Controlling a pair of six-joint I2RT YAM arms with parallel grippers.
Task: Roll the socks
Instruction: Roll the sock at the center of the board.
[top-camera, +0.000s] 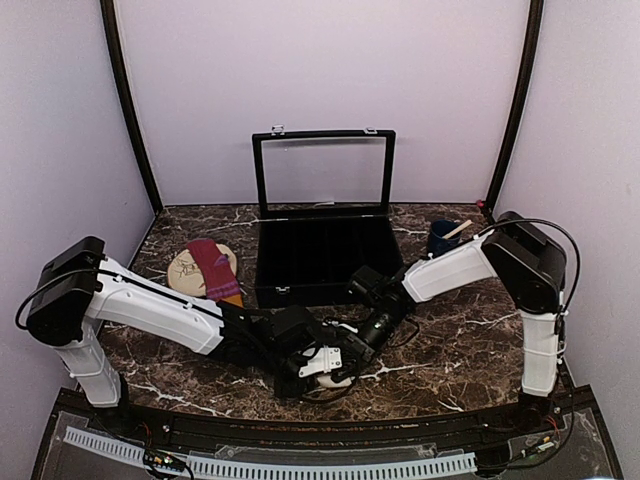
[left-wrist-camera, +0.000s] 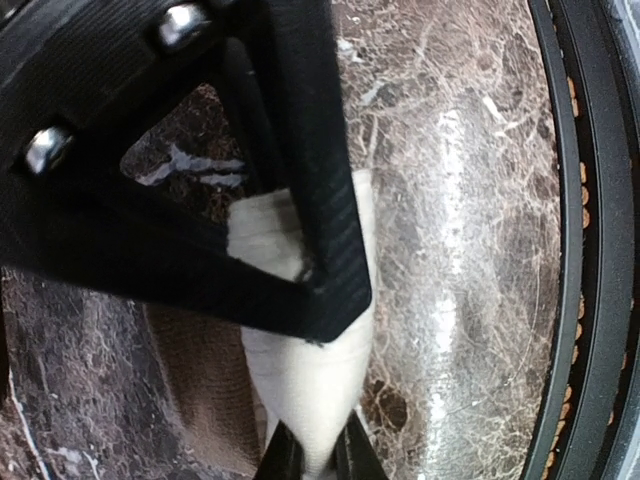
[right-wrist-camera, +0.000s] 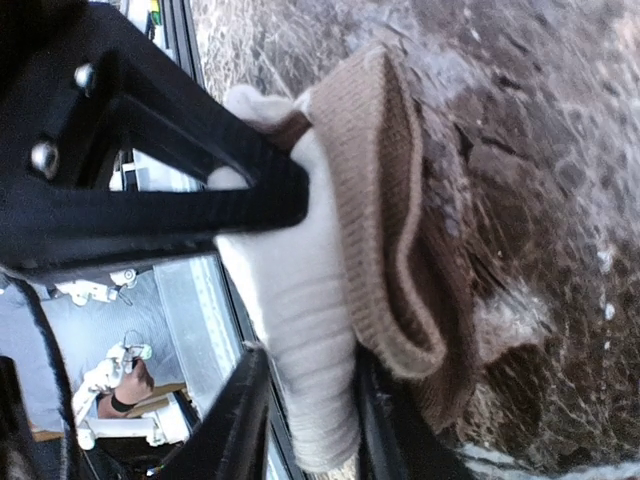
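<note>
**Both grippers at the cream-beige sock.** The left gripper (left-wrist-camera: 318, 385) is closed to a narrow gap and pinches the cream-beige sock (right-wrist-camera: 385, 220); the right gripper is opening. Its fabric fills the space between both pairs of fingers, low over the marble table (top-camera: 455, 330) near the front edge. The maroon sock (top-camera: 213, 267) lies well apart on a tan oval mat (top-camera: 180, 272). Count: two socks, two grippers.
</note>
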